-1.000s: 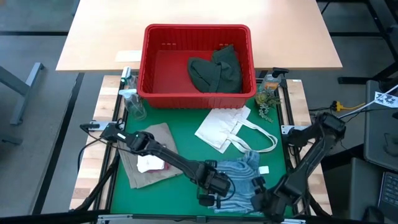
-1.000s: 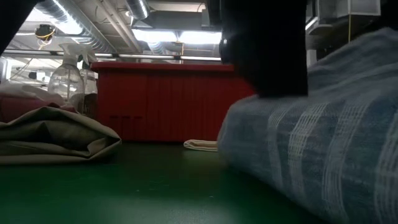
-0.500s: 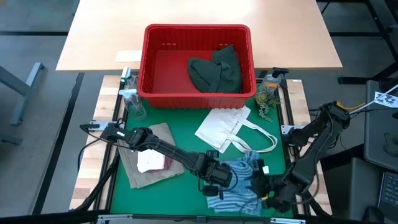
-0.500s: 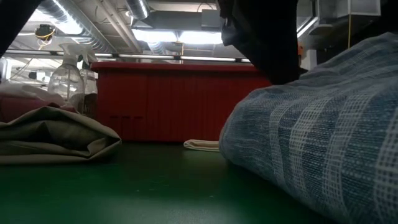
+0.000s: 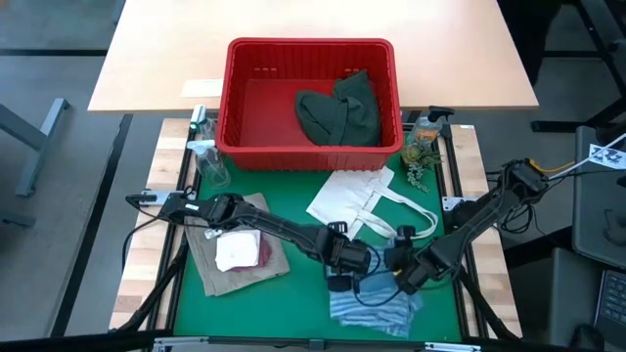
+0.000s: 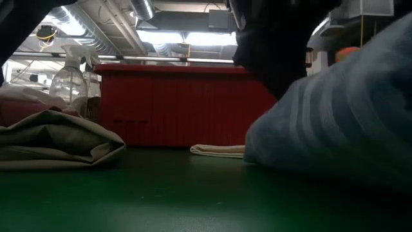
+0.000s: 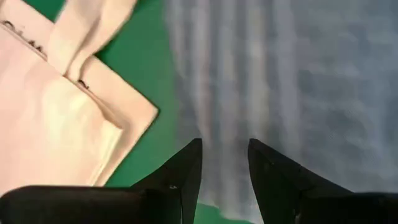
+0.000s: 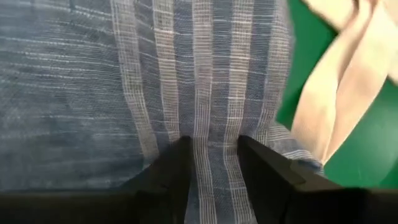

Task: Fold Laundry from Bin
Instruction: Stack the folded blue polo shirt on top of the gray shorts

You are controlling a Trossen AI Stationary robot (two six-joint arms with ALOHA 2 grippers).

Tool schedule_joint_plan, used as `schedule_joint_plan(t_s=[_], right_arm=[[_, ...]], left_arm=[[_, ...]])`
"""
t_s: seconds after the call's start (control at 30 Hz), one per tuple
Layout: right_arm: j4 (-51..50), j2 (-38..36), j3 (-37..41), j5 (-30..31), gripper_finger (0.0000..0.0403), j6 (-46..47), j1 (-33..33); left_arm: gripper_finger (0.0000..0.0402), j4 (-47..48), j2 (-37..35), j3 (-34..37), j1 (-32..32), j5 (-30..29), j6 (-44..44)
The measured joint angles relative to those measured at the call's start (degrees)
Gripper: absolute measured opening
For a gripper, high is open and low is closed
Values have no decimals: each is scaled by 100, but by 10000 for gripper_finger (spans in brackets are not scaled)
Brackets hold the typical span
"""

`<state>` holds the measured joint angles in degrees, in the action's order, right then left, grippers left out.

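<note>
High view: the blue-white striped shirt (image 5: 372,301) lies bunched on the green mat at the counter's (image 5: 293,293) near edge, just beside the white tote bag (image 5: 354,200). The left claw (image 5: 344,266) and right claw (image 5: 401,274) are both part open over its upper edge, each wrist view showing cloth between the fingers. The red bin (image 5: 310,98) holds a dark green garment (image 5: 339,110); a tan garment (image 5: 240,244) carries small white and maroon cloths

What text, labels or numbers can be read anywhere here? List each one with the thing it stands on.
None can be read.
White tote bag: small dark print along its edge, too blurred to read.
Spray bottles beside the red bin: no legible label.
Blue-white striped shirt: no text.
</note>
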<state>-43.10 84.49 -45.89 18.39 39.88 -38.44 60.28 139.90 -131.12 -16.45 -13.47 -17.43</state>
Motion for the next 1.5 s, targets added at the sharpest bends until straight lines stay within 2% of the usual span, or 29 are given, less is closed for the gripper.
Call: schedule_joint_plan(t_s=[0.47, 0.6, 0.73, 0.93, 1.07, 1.3, 1.5], right_arm=[[0, 0, 239, -285, 138, 172, -15], [0, 0, 239, -368, 138, 168, -15], [-162, 0, 96, -420, 138, 164, -15], [-730, 0, -604, -471, 138, 117, -22], [-865, 0, -1079, -740, 138, 39, -34], [-960, -2, -1617, -713, 138, 44, -528], [-938, -2, -1685, -540, 138, 544, -1085]], left_arm=[[125, -593, 2, 1236, 81, 1, -48], [125, -649, -13, 1331, 81, 35, -52], [125, -432, -68, 1206, 70, 96, -46], [125, -20, -186, 499, 56, 125, -4], [125, 101, -195, 123, 15, 246, -7], [125, 10, -206, -222, -224, 739, -9], [125, -144, -203, -180, -499, 715, -11]])
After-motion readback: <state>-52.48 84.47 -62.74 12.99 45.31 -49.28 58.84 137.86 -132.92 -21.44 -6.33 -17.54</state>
